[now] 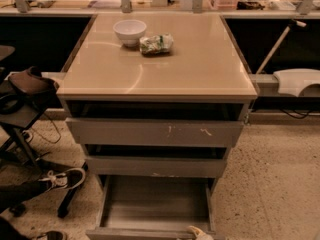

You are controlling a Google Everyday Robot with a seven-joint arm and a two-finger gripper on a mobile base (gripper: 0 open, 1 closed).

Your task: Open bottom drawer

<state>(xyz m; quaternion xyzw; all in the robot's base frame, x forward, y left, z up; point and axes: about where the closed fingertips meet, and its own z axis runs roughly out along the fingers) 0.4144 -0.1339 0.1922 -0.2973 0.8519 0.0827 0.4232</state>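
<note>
1. Although it sits lowest in the cabinet, the bottom drawer (155,204) stands pulled well out toward the camera. Its shallow grey box is open to view, and I can make out nothing lying in it.
2. Only a pale tip of the gripper (200,232) shows, at the lower edge of the view. It is right at the drawer's front rim, a little right of middle. Whether it is open or closed cannot be told.
3. The middle drawer (125,165) and the top drawer (125,132) each stand slightly out, with a dark gap above the front. Their insides are hidden.
4. A white bowl (130,32) sits toward the back left of the tan cabinet top (200,69), and its inside looks empty. A crumpled green-and-white packet (156,44) lies just beside it on the right.
5. The speckled floor (270,184) surrounds the cabinet. A dark sneaker (62,179) with white laces rests at the left, near a dark chair (25,89).
6. A white flat object (297,81) lies on a ledge at the right.
</note>
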